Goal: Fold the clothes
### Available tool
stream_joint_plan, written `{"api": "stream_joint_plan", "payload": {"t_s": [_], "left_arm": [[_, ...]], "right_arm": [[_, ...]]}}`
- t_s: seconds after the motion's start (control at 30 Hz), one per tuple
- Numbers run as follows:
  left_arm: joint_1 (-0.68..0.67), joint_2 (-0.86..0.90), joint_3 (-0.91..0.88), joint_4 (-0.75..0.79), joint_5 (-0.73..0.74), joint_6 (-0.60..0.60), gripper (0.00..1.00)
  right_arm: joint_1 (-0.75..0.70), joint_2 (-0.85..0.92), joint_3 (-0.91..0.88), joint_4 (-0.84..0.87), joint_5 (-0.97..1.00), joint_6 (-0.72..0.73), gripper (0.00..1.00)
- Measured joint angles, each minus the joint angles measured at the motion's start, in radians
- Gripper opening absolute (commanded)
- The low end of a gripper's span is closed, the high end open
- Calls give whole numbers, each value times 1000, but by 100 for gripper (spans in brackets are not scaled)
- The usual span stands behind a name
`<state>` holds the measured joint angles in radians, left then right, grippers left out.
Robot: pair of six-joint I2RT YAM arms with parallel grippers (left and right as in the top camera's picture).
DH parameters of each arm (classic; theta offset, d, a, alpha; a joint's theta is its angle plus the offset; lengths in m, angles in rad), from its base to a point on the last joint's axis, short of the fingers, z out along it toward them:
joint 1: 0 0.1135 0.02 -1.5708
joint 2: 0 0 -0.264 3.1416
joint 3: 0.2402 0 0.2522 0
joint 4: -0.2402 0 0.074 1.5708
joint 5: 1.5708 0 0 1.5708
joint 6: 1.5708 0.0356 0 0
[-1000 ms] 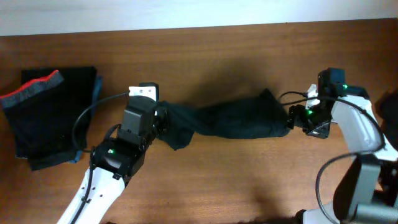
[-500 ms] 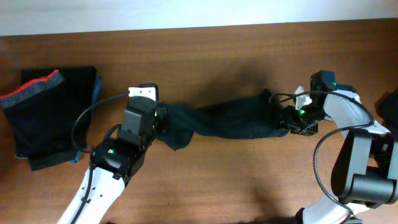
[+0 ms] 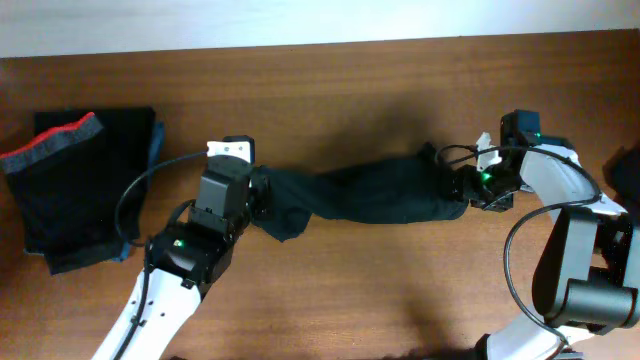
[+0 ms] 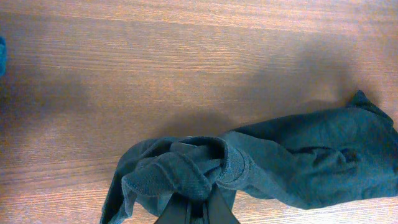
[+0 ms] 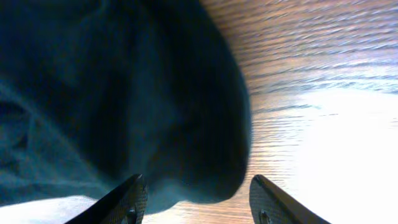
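Observation:
A dark teal garment (image 3: 365,195) lies stretched in a long bunched roll across the middle of the table. My left gripper (image 3: 258,198) is shut on its left end; in the left wrist view the bunched cloth (image 4: 186,174) is pinched between the jaws (image 4: 198,208). My right gripper (image 3: 470,192) is open at the garment's right end. In the right wrist view the open fingers (image 5: 196,196) straddle the rounded end of the cloth (image 5: 124,93).
A stack of folded dark clothes (image 3: 85,185), one with a red waistband, lies at the left of the wooden table (image 3: 350,290). Another dark item (image 3: 628,170) shows at the right edge.
My right gripper has moved left, up to the garment's right end, and stands open around it. The left gripper and cloth have stayed put.

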<state>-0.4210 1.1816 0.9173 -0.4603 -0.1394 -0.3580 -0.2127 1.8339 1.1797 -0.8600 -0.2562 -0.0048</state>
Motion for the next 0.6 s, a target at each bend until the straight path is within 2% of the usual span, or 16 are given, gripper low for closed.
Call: {"api": "stream_joint_plan", "payload": {"t_s": [0.13,0.17,0.2,0.23,0.27,0.3,0.33,0.43,0.6], "left_arm": [[0,0,0,0,0,0,1],[0,0,0,0,0,0,1],[0,0,0,0,0,0,1],[0,0,0,0,0,0,1],[0,0,0,0,0,0,1],[0,0,0,0,0,0,1],[0,0,0,0,0,0,1],[0,0,0,0,0,0,0],[0,0,0,0,0,5,0]], "right_arm": [[0,19,0,23,32,0,57],[0,29,0,25,32,0,53],[0,40,-1,27,33,1,44],[0,66,-3,28,31,1,30],[0,75,-4,25,31,-2,21],[0,79,-4,27,26,-3,8],[0,83,-4,27,23,-1,4],[0,84,-5,20,11,1,4],[0,73,18,-110,4,2,4]]}}
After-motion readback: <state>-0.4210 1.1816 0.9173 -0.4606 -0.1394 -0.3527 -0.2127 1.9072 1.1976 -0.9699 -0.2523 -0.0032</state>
